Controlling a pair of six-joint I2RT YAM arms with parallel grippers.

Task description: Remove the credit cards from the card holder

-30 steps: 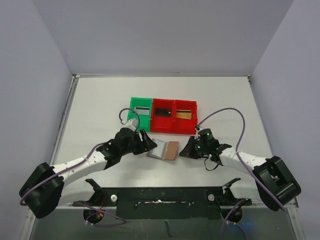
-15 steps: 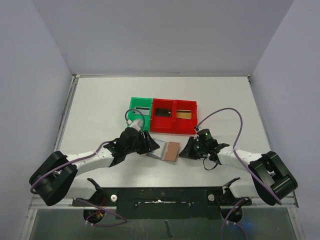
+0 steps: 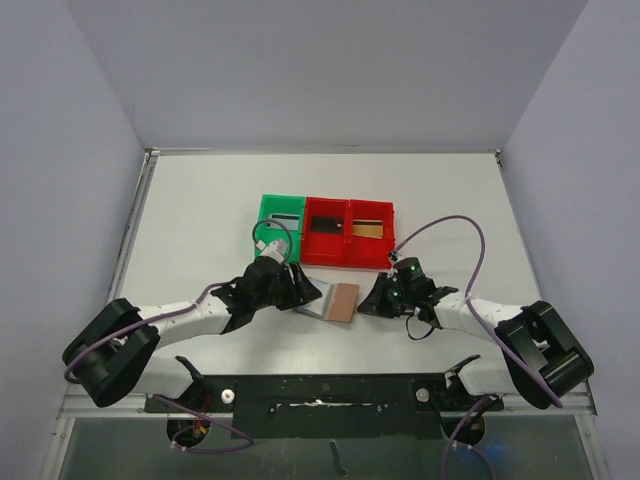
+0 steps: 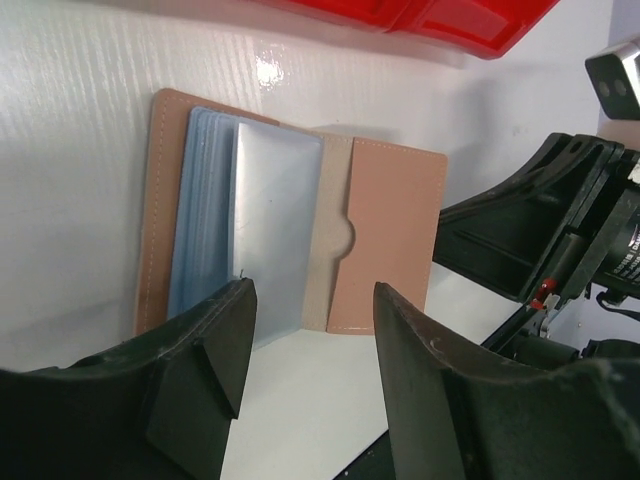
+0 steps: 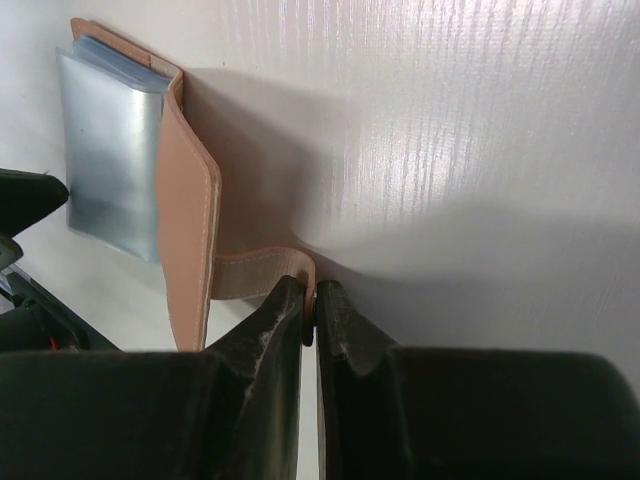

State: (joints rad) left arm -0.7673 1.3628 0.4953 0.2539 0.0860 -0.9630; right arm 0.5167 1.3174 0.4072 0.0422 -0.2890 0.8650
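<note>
Raj: Left arm's moved in the last second: elbow swung inward, left end effector [image 3: 303,293] slid closer to the card holder [image 3: 333,300]. Right arm barely shifted.

Kim: Top view now?

Raj: Card holder lies open on the bench [image 3: 200,220], between the two end effectors and just in front of the red bins [image 3: 345,258]. Green bin [image 3: 268,205] joins them on the left. One flat card-like piece sits in each compartment. Right end effector [image 3: 372,298] is at the holder's right edge.

Kim: Left wrist?

Raj: Jaws stand well apart, nothing held. Left end effector [image 4: 312,310] straddles the holder's near edge; can't tell if the fingers [image 4: 205,370] touch it. Brown flap [image 4: 390,230] is on the right. Pale blue-grey pockets [image 4: 205,220] are stacked on the left, with a silvery sleeve [image 4: 275,230] on top. Right end effector [image 4: 520,235] shows just past the flap's right side, and a red bin edge [image 4: 420,15] runs along the top.

Kim: Right wrist?

Raj: Right end effector [image 5: 312,300] is pinched fully together on the closing tab [image 5: 255,272], with no gap between the fingers [image 5: 270,335]. Brown flap [image 5: 190,200] is tilted up off the bench on the tab side, with a shadow under it. Pocket stack [image 5: 110,140] lies flat at far left.
</note>
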